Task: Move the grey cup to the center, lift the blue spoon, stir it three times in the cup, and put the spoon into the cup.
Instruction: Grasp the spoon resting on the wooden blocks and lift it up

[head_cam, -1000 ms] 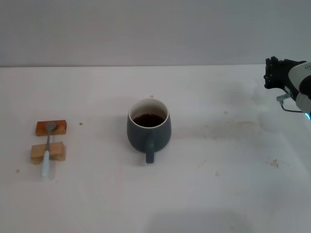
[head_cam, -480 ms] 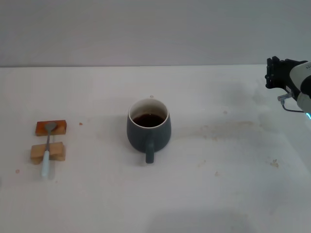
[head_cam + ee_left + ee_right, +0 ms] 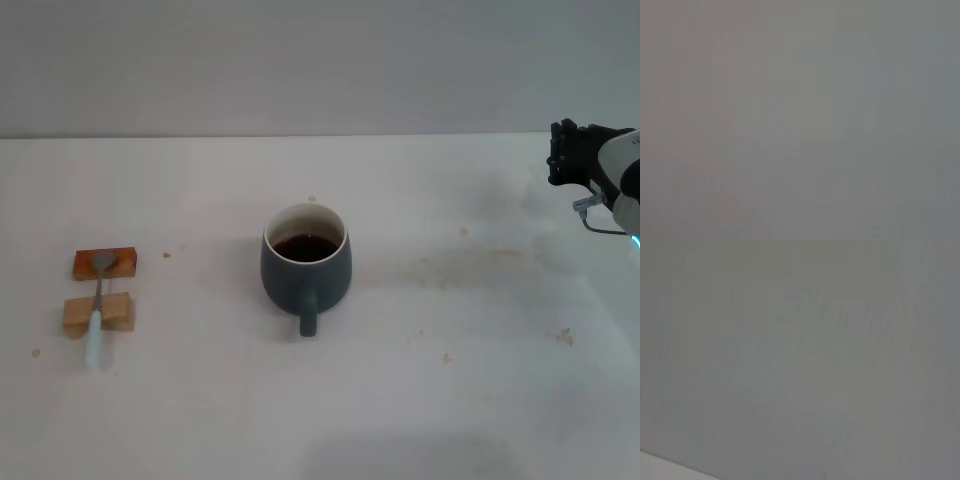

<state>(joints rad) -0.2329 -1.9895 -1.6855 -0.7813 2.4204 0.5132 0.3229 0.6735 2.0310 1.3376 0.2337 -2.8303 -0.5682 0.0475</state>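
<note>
the grey cup (image 3: pixel 306 263) stands upright near the middle of the table (image 3: pixel 460 380), its handle turned toward the robot, with liquid (image 3: pixel 305 245) inside it. well apart to its left, near the table's left edge, two small wooden blocks sit one behind the other: the far block (image 3: pixel 104 264) and the near block (image 3: pixel 98 313). the blue spoon (image 3: pixel 98 310) lies across both, bowl on the far block, handle reaching past the near one toward the robot. the right gripper (image 3: pixel 568 153) hangs at the far right edge, well apart from the cup.
</note>
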